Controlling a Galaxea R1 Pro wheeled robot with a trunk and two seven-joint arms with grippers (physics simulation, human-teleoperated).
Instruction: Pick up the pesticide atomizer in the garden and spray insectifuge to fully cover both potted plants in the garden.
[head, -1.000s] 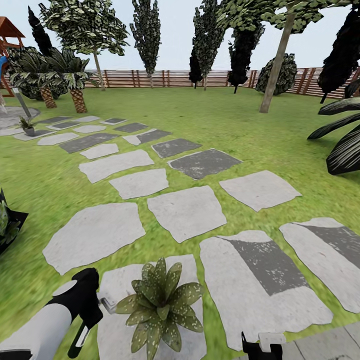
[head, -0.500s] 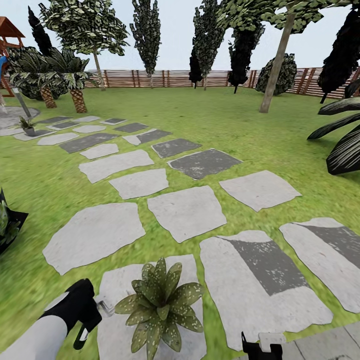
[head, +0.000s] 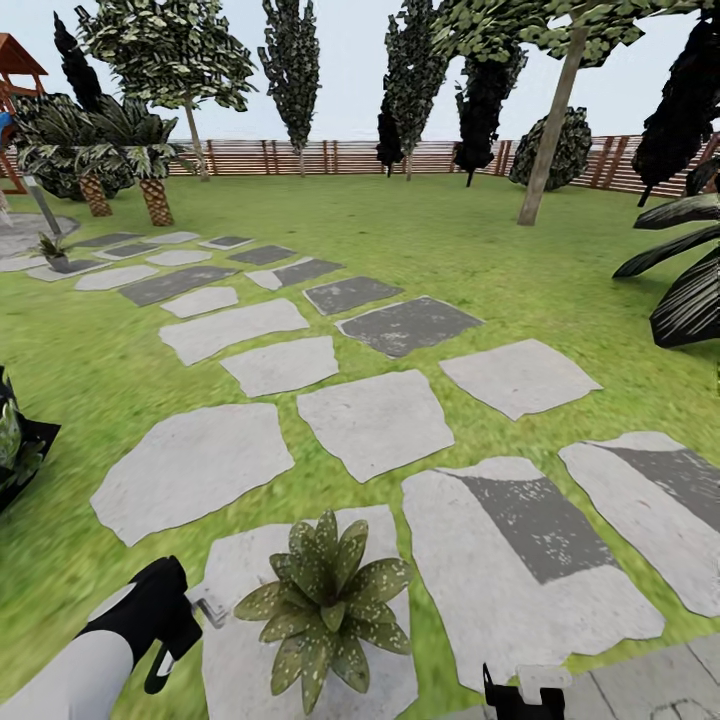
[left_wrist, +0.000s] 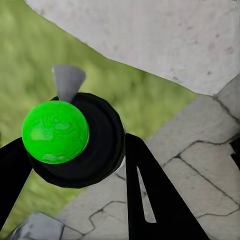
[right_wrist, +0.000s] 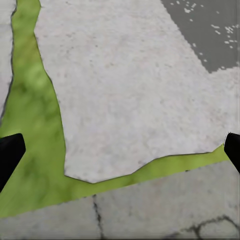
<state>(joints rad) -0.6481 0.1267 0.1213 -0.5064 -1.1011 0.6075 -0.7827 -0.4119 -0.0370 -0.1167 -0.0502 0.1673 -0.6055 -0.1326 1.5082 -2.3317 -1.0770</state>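
Note:
One potted plant (head: 325, 600), a low rosette of broad pointed leaves, sits on a grey stepping stone (head: 240, 660) at the bottom of the head view. Whitish insectifuge specks (head: 378, 580) dot its leaves. Just left of it my left gripper (head: 168, 625) is shut on the pesticide atomizer (head: 210, 608), whose pale tip points toward the plant. The left wrist view shows the atomizer (left_wrist: 95, 145) between the black fingers (left_wrist: 150, 195) of my left gripper (left_wrist: 75, 165), with a green ball and a grey nozzle. My right gripper (head: 525, 695) (right_wrist: 120, 150) is open over stone and grass.
Stepping stones (head: 375, 420) run away across the lawn (head: 480, 250) to a slatted fence (head: 330, 157) and trees. A dark-potted plant (head: 12, 445) is cut off at the left edge. Big dark leaves (head: 690, 290) reach in from the right. A small spiky plant (head: 52, 250) stands far left.
My left arm has dropped lower and slightly left, still holding the atomizer beside the plant. The whole view has shifted a little, so the camera has moved.

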